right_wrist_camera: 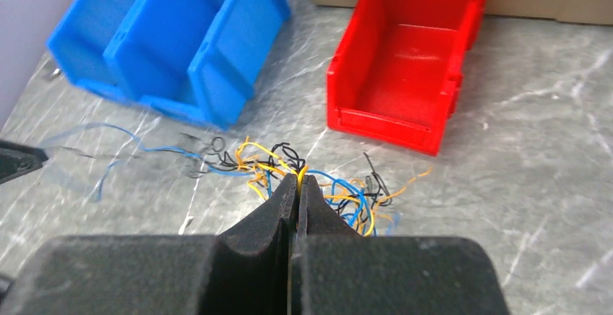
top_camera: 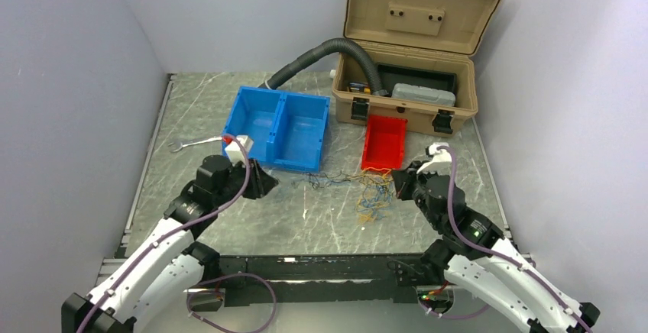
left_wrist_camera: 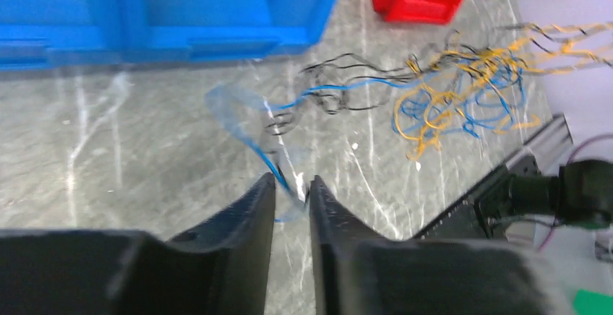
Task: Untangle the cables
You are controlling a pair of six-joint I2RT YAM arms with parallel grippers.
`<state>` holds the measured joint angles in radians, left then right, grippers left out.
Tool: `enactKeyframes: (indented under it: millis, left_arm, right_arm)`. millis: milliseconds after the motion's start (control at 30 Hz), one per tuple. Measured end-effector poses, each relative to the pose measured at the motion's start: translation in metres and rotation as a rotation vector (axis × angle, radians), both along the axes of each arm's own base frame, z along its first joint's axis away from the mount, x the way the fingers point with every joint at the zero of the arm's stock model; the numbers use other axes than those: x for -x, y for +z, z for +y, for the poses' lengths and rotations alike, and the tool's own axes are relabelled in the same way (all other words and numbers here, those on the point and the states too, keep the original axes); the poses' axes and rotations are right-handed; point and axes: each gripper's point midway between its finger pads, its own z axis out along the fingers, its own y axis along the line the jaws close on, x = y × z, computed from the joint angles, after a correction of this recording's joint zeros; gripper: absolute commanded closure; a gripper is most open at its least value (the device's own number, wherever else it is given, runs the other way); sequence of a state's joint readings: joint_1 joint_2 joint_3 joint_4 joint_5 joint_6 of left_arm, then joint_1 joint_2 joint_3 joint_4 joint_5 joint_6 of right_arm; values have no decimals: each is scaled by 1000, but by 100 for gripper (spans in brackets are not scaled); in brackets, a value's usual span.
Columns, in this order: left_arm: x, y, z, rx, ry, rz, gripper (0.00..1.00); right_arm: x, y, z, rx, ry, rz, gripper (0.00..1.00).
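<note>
The cables [top_camera: 370, 192] are a tangle of hair-thin yellow-orange, blue and black wires on the table in front of the red bin. My right gripper [top_camera: 397, 188] is at the tangle's right side. In the right wrist view it [right_wrist_camera: 298, 178] is shut on a yellow-orange wire [right_wrist_camera: 302, 170] at the fingertips. My left gripper [top_camera: 264, 184] is to the left of the tangle. In the left wrist view its jaws [left_wrist_camera: 291, 181] stand a narrow gap apart, with a blurred blue wire [left_wrist_camera: 271, 160] running from the tangle [left_wrist_camera: 463, 91] into that gap.
A blue two-compartment bin [top_camera: 290, 161] stands behind the left gripper and a small red bin [top_camera: 378, 166] behind the tangle. An open tan toolbox [top_camera: 413, 43] with a grey corrugated hose [top_camera: 321, 50] is at the back. A wrench [top_camera: 191, 144] lies at the left.
</note>
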<state>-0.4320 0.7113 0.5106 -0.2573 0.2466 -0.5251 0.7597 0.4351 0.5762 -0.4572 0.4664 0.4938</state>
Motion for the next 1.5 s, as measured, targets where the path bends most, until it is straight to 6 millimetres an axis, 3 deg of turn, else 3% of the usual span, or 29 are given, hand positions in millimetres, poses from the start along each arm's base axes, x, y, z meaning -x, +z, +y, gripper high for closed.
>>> enactKeyframes:
  millis: [133, 300, 600, 833, 1033, 1367, 1500]
  left_arm:
    - [13, 2, -18, -20, -89, -34, 46]
    - [23, 5, -37, -52, -178, -56, 46]
    - [28, 20, -95, -112, -380, -165, 53]
    - [36, 9, -131, -181, -467, -259, 53]
    - [37, 11, -149, -195, -506, -329, 53]
    - [18, 15, -169, -223, -504, -378, 52]
    - [11, 8, -178, -252, -514, -377, 50]
  right_arm:
    - [1, -5, 18, 26, 99, 17, 100]
    - [6, -7, 31, 32, 179, 32, 100]
    - [10, 50, 48, -34, 273, -35, 100]
    - [10, 75, 49, -57, 263, -34, 100]
    - [10, 89, 51, -80, 266, -41, 100]
    - [13, 108, 55, -124, 283, -56, 100]
    - [13, 111, 57, -132, 290, -57, 100]
